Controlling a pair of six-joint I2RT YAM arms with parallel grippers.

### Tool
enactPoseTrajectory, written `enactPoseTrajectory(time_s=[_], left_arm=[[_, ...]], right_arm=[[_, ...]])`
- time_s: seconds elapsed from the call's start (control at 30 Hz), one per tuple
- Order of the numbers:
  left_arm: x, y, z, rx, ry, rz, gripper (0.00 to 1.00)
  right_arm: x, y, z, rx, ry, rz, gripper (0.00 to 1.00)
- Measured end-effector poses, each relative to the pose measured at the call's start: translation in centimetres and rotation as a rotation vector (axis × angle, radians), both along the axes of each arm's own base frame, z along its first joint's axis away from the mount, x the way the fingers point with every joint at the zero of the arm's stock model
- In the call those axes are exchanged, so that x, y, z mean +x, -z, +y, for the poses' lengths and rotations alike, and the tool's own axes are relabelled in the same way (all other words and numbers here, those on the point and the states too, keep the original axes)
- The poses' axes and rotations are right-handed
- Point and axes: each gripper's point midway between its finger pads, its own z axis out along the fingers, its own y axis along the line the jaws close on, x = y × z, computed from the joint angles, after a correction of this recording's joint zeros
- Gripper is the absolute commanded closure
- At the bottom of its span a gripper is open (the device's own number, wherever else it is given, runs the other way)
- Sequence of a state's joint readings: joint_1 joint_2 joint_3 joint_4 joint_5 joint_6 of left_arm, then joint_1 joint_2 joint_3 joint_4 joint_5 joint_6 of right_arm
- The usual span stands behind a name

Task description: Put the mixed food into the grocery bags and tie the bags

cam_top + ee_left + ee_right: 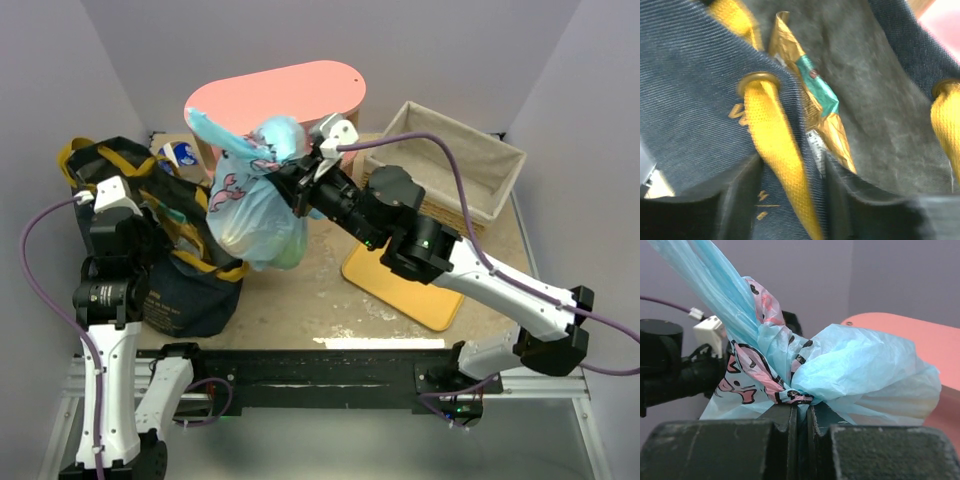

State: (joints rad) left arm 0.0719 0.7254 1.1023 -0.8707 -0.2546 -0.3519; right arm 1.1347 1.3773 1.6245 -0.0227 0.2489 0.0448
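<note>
Hanging bulged and full at the centre of the top view, the light-blue plastic carrier bag (250, 215) carries pink and black printing, and its neck is gathered into a twisted bunch at its upper right; the right claw (287, 172) is clamped on that bunch, and the right wrist view shows its two dark fingers (730, 450) pressed together with the knotted plastic pinched between them; one loose end of the bag (705, 285) streams to the upper left of that view; whether the bag's bottom touches the desk (310, 295) I cannot tell.

Just left of it, touching its side, stands the dark navy denim tote (190, 295), mouth open, mustard-yellow handles (72, 155) draped over its rim; the left claw (108, 195) sits over the tote's left edge; in the left wrist view a yellow handle (772, 135) runs from a brass eyelet down between its fingers (690, 215) along with a fold of denim, but whether they are squeezing it I cannot tell; a gold and green crisp bag (820, 105) lies inside the tote.

Behind the bags stands a pink oval-topped stand (290, 90); at upper right is a cloth-lined wicker basket (500, 165); a yellow board (400, 290) lies on the desk under the right arm.
</note>
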Motion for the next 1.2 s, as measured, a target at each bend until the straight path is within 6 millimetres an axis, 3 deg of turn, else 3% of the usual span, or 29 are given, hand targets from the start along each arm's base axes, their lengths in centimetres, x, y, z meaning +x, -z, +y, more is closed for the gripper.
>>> enactPoseTrajectory(time_s=[0.1, 0.13, 0.37, 0.6, 0.67, 0.83, 0.97, 1.1, 1.2], left_arm=[[-0.1, -0.3, -0.2, -0.012, 0.005, -0.027, 0.98], [-0.2, -0.5, -0.2, -0.011, 0.002, -0.041, 1.0], [-1.9, -2.2, 0.8, 0.014, -0.065, -0.122, 1.0], [-2.4, -3.0, 1.2, 0.027, -0.088, -0.13, 1.0], [-2.9, -4.0, 1.4, 0.035, -0.098, -0.145, 1.0], [-4.2, -5.7, 1.7, 0.058, -0.121, -0.172, 1.0], [-5.0, -6.0, 1.7, 0.071, -0.124, -0.18, 1.0], [-5.1, -6.1, 1.7, 0.075, -0.122, -0.182, 1.0], [-5.1, -6.1, 1.7, 0.076, -0.121, -0.182, 1.0]], right_arm=[[-1.0, 0.2, 2.7, 0.011, -0.113, -0.028, 1.0], [-1.4, 0.2, 3.4, 0.019, -0.151, -0.037, 1.0], [-2.7, -1.8, 8.2, 0.106, -0.328, -0.093, 1.0], [-2.1, -4.6, 13.3, 0.206, -0.413, -0.156, 1.0], [-1.5, -4.3, 15.2, 0.223, -0.427, -0.173, 1.0], [0.8, -1.1, 20.1, 0.201, -0.463, -0.169, 1.0], [2.1, 5.2, 23.2, 0.102, -0.51, -0.109, 1.0], [1.7, 10.3, 24.5, 0.005, -0.578, -0.038, 1.0], [1.1, 11.8, 24.7, -0.021, -0.619, -0.015, 1.0]])
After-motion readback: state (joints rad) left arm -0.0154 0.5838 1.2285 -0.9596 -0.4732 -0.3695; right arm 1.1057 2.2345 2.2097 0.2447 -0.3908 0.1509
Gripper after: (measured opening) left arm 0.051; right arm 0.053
